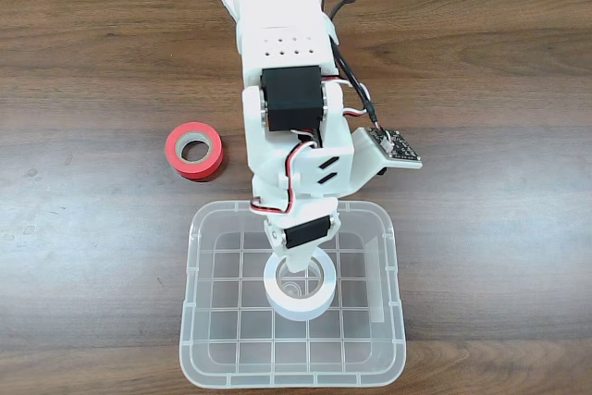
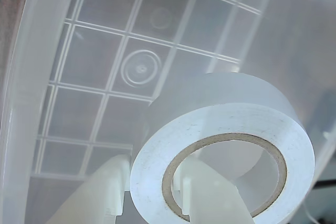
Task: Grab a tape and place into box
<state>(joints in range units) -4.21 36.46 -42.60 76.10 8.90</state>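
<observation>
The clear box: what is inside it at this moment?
Inside the box is the white tape, with the gripper on its wall: one finger in the hole, one outside. The arm covers part of the ribbed bottom.

White printed arm [image 1: 282, 53], black motors, loose wiring.

Arm shell is white plastic with a block of small round holes on the upper link. Black motor [image 1: 293, 99] boxed in mid-arm, a smaller black motor [image 1: 305, 228] just above the gripper [image 1: 294, 270]. Red, white and black wires [image 1: 298, 168] loop between them; a black cable [image 1: 356, 76] runs down the side to a small dark circuit board [image 1: 396, 145] on a white bracket. Two slanted slots beside it. Fingers [image 2: 210, 198] are plain white plastic.
</observation>
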